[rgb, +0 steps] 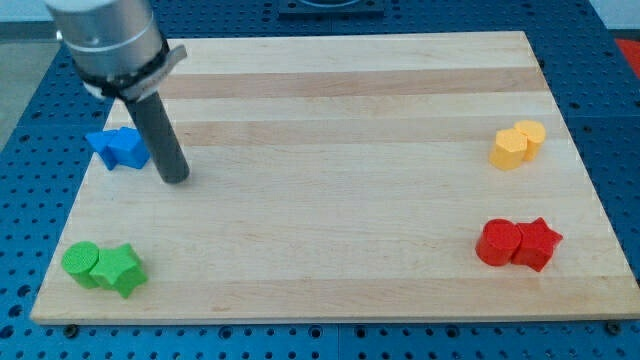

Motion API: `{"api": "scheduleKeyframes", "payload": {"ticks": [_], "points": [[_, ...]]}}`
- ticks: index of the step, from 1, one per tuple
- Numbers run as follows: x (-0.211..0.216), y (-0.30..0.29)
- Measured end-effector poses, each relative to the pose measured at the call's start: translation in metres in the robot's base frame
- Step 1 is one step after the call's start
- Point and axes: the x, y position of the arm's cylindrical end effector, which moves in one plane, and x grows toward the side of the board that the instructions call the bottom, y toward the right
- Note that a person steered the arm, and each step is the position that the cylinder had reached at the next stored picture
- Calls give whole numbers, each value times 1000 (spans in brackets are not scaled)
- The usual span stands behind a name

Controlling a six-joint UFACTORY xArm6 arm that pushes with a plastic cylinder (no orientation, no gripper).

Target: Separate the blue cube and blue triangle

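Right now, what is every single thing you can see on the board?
Blue blocks: two, blue, touching, at the view's left edge, upper part; shapes hard to tell apart.
Green blocks: two, green, touching, view's bottom left; a cylinder and a star.
Yellow blocks: two, yellow, touching, view's right, upper part.
Red blocks: two, red, touching, view's bottom right; a cylinder and a star.
Board: one, pale wood, on a blue perforated table.
My tip: one, dark rod, just right of the blue blocks and slightly below them.
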Motion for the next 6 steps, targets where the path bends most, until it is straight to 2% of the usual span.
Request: {"api": "scheduleKeyframes", "payload": {"ticks": [1,3,4,6], "points": [[48,-13],[57,-117],[47,-117],[-32,-111]]}}
